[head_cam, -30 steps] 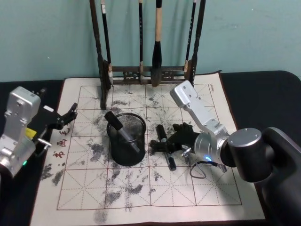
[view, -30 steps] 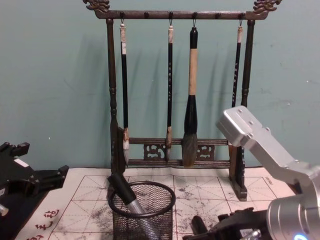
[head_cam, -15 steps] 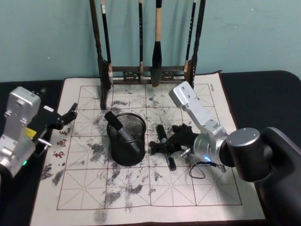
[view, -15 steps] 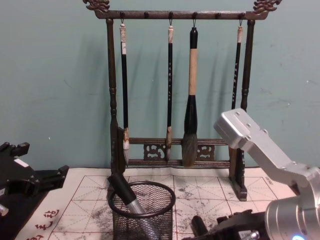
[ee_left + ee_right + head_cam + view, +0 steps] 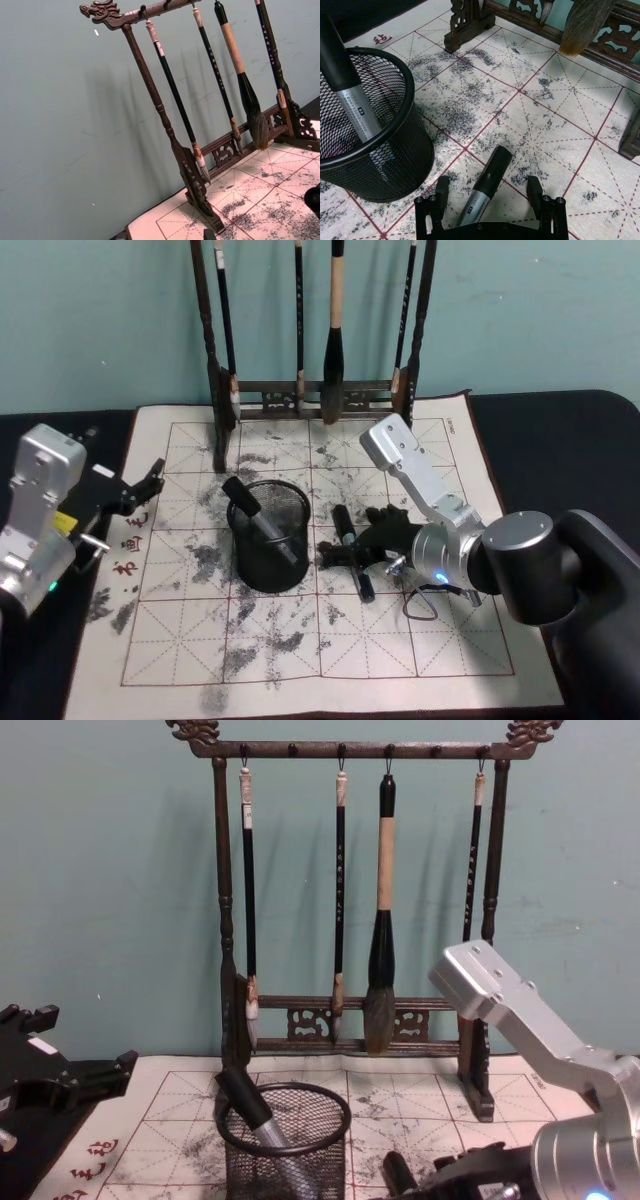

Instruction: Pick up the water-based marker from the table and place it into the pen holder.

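A water-based marker (image 5: 353,555) with a black cap and grey barrel lies on the calligraphy mat just right of the pen holder (image 5: 272,570), a black wire-mesh cup. Another marker (image 5: 258,520) leans inside the cup. My right gripper (image 5: 347,555) is low over the lying marker (image 5: 479,195). In the right wrist view the right gripper (image 5: 487,187) is open, one finger on each side of the barrel, not touching it. The holder (image 5: 407,155) stands close beside it. My left gripper (image 5: 143,488) is parked open at the mat's left edge.
A tall dark wooden brush rack (image 5: 310,395) with several hanging brushes stands at the back of the mat (image 5: 300,650), behind the holder. The mat is ink-stained, and black table lies on both sides. The right arm's silver link (image 5: 510,1010) rises in front of the rack's right post.
The right arm has shifted only slightly, with its open gripper staying over the lying marker. The marker, holder and left arm have not moved.
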